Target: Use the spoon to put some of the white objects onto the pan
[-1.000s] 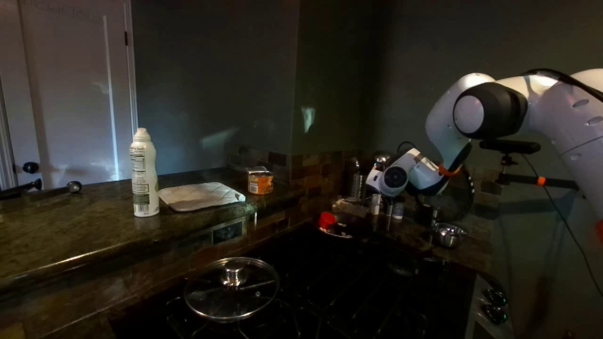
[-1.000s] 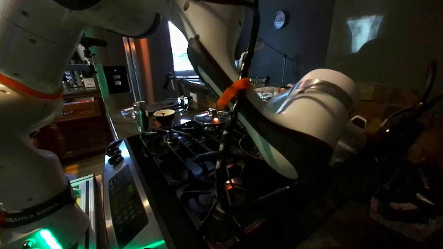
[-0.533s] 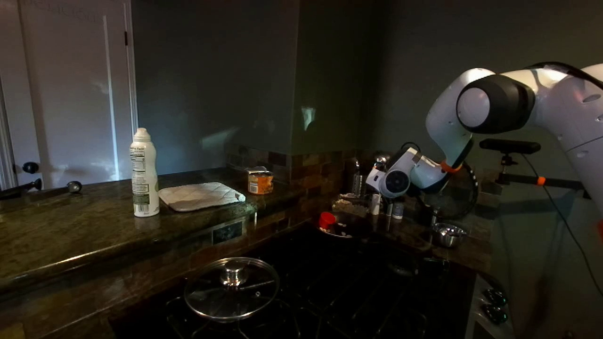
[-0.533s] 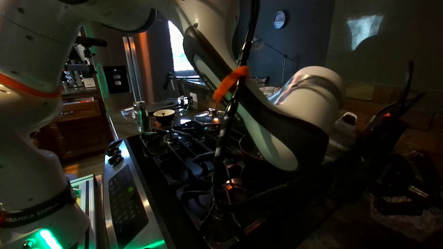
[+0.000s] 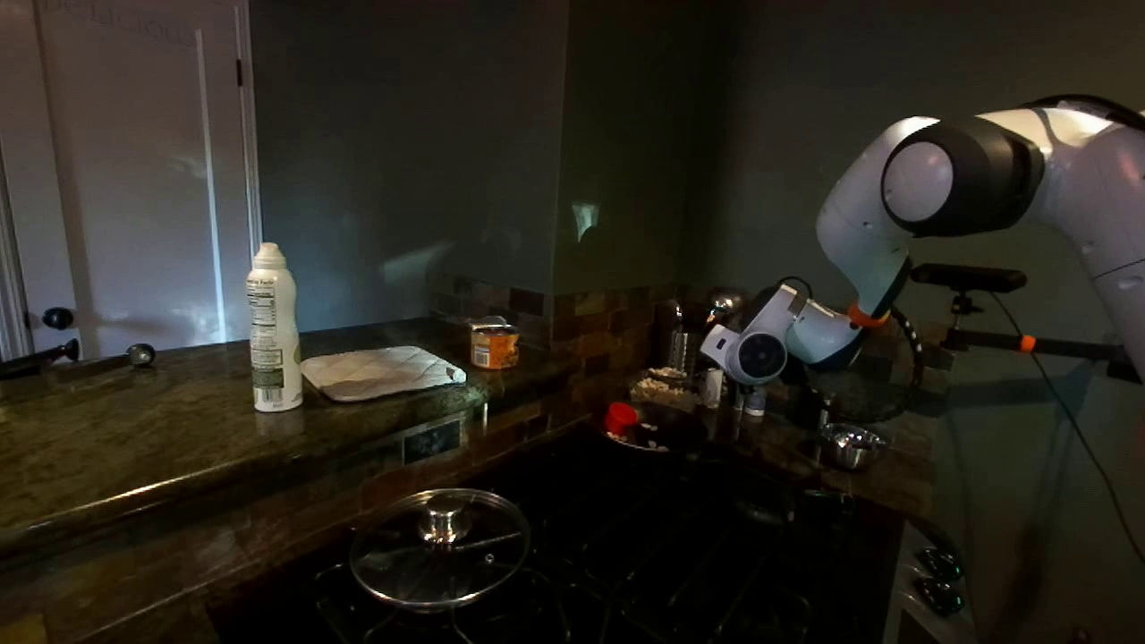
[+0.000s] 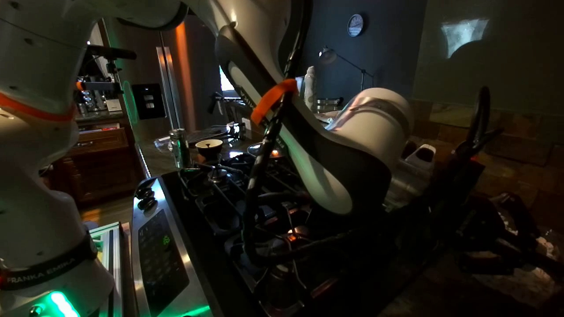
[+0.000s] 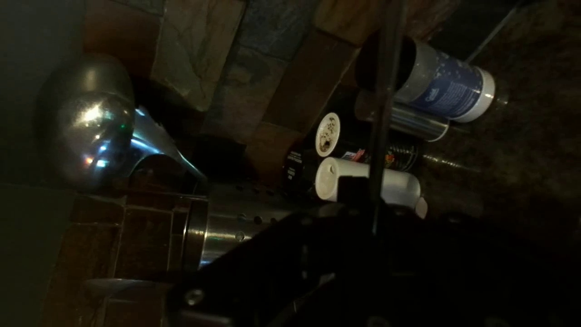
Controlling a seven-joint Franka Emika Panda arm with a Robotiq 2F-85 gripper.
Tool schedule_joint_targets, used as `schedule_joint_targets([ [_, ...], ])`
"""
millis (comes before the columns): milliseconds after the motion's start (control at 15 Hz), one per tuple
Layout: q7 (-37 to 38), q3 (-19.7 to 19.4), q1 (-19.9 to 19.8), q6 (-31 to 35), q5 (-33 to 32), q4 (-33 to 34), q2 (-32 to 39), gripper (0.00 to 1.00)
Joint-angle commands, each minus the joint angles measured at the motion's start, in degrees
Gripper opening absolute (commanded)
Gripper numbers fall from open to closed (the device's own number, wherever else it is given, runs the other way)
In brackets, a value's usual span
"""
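A: Where's the spoon (image 7: 386, 81) rn?
B: Wrist view: thin shiny bar beside the caddy (image 7: 247, 222), closer to the cam, its lower end running into the gripper (image 7: 374, 213). I'd read it as the handle; bowl's hidden.
A: Jaws?
B: Pinched together w/ just that handle btwn them, AFAICT; v. dark there.
A: How'll it handle?
B: Prob. light, stiff, slick metal. Slim too, so it cd roll or pivot in the pads once loaded. Best hold: flat of the handle, lowish twd the bowl, less twist that way.
A: And the white objects (image 5: 664, 390)?
B: Heaped just beside the caddy's foot, in an exterior view. Look light & crumbly, easily flicked off, so scoop slow, carry level.
A: Obstacles?
B: White shaker (image 7: 399, 186) near the caddy, plus a big shiny ladle (image 7: 86, 122) sticking up at its mouth. Either cd get knocked.
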Motion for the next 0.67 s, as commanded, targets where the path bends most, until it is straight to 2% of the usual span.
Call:
schedule_joint_targets([
  [0,-1.84,4.06,-3.51,-1.2,0.06,-0.47,-0.92,0.03],
  [67,-1.75,4.06,-3.02,-2.5,-0.45,-0.62,-1.13,0.01],
  [600,-0.87,7.17,-2.79,-10.81,-2.55,-4.62,-2.51,0.01],
])
